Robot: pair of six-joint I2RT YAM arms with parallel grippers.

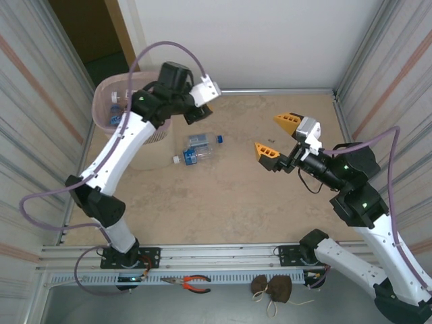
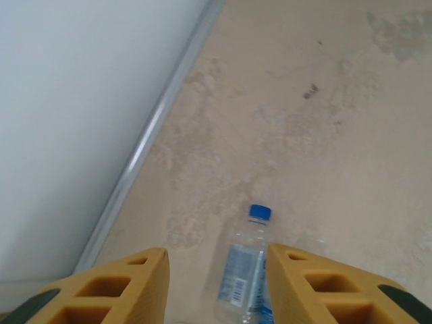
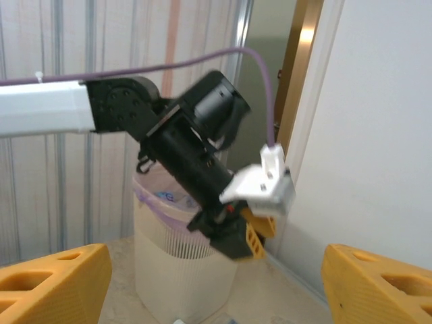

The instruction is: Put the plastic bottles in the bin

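Note:
The bin (image 1: 106, 116), beige with a pink liner, stands in the far left corner and holds bottles (image 1: 119, 108). Two clear plastic bottles lie on the floor right of it, one blue-capped (image 1: 204, 140) and one white-capped (image 1: 188, 158). My left gripper (image 1: 198, 113) hovers just right of the bin's rim, above them. In the left wrist view that gripper (image 2: 217, 273) is open with nothing in it, and the blue-capped bottle (image 2: 244, 275) lies on the floor far below. My right gripper (image 1: 277, 137) hangs open and empty mid-table. From the right wrist view it (image 3: 216, 260) faces the bin (image 3: 169, 270).
A white back wall and ribbed side walls enclose the floor. The wall's metal base strip (image 2: 145, 145) runs close to the left gripper. Orange-handled pliers (image 1: 192, 283) and a brown pouch (image 1: 272, 288) lie on the near rail by the arm bases.

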